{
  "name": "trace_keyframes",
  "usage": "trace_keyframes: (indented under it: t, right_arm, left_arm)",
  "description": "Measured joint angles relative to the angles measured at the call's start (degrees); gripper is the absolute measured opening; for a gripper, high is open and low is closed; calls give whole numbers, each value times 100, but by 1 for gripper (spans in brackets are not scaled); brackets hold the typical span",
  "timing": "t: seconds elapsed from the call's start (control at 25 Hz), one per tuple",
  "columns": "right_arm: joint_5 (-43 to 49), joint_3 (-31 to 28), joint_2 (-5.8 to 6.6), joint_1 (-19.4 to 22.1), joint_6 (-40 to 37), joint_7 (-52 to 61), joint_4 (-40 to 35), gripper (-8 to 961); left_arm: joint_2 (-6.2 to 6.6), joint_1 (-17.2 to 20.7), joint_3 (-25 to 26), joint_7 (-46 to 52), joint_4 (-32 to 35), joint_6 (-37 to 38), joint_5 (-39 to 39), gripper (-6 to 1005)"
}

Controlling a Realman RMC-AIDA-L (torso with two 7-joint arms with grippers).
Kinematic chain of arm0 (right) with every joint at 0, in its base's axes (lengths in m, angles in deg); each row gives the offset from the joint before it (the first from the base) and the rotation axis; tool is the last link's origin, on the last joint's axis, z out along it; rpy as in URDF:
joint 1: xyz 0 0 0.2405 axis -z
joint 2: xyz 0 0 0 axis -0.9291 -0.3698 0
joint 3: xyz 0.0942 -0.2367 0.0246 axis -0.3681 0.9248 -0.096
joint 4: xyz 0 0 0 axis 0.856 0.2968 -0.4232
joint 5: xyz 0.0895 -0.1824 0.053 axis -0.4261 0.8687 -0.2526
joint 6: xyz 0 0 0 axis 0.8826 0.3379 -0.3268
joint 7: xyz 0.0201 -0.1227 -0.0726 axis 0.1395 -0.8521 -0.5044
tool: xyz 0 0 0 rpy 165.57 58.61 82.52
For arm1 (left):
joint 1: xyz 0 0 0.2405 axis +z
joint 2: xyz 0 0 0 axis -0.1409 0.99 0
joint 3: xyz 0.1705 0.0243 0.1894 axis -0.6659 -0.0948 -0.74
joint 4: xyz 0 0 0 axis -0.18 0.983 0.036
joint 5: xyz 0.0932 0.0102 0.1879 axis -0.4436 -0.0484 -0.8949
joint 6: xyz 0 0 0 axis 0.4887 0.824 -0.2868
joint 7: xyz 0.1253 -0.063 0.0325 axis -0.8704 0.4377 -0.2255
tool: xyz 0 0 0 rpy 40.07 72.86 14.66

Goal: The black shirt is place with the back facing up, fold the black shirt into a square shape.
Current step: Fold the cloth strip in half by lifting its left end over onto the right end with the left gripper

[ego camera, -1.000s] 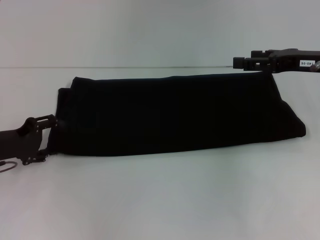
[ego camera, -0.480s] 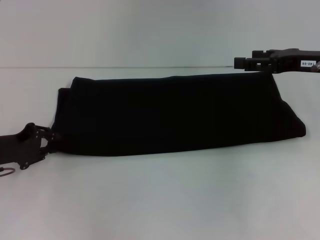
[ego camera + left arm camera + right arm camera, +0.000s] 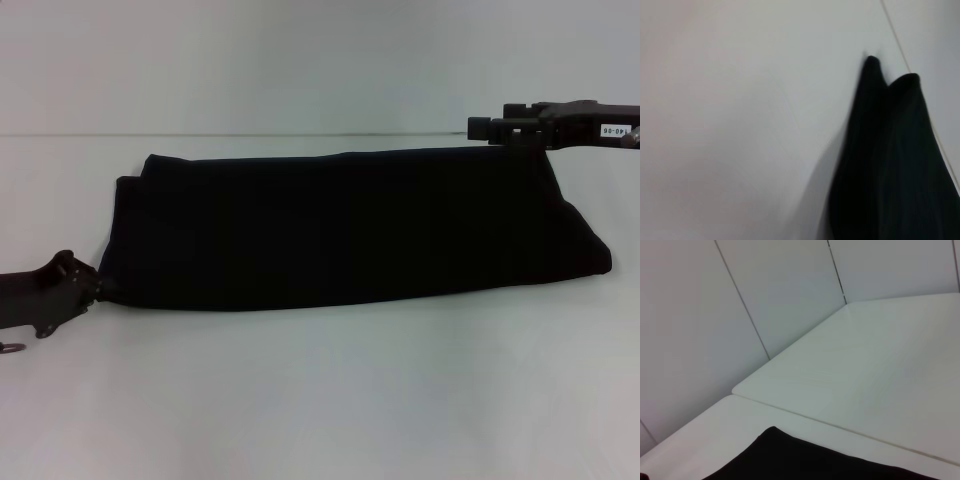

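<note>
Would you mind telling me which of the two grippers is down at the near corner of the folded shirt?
The left gripper: it sits low at the black shirt's near left corner, whereas the right gripper is at the far right edge.

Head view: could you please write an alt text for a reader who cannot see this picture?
A black shirt, folded into a long horizontal band, lies on a white table. The left gripper touches the band's near left corner, and the right gripper is at its far right corner.
</note>
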Motion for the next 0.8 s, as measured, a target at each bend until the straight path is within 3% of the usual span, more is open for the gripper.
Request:
trace_keyframes:
  t: [0.2, 0.44, 0.8]
  right_arm:
    - [-88, -72, -133, 30, 63, -6, 0, 883]
    - [-379, -88, -238, 84, 89, -94, 12, 883]
    - [-861, -57, -469, 128, 509, -241, 54, 884]
  left_arm:
    - [21, 98, 140, -978, 102, 112, 92, 24]
    - [61, 273, 383, -2287, 351, 299, 198, 39]
    - [130, 725, 295, -3187, 1357, 371, 31, 62]
